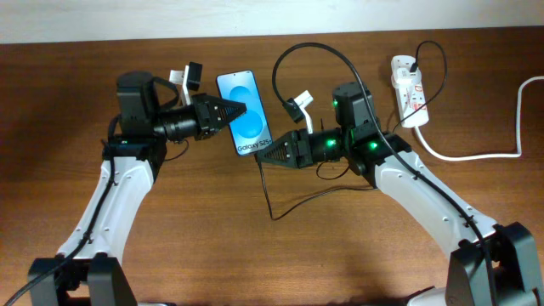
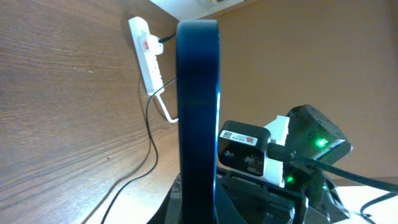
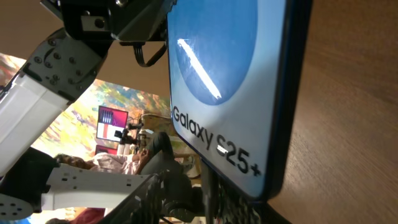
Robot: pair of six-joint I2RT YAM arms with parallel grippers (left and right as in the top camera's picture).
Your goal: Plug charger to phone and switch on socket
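The connector tip of the thin black charger cable (image 2: 150, 134) is hidden from me; my right claw (image 1: 265, 158) is too dark to tell whether its jaws are spread. The slim blue-screened smartphone (image 1: 248, 127) lies screen up, well left of the small white power strip with red switches (image 1: 410, 92); its long axis runs away from me, white Galaxy band nearest, at my right claw; my left claw (image 1: 229, 111) pinches the long edge farther from the strip.

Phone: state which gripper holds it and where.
The left gripper clamps the phone by one long edge, about midway along. The right gripper is at its bottom edge; any hold there cannot be told.
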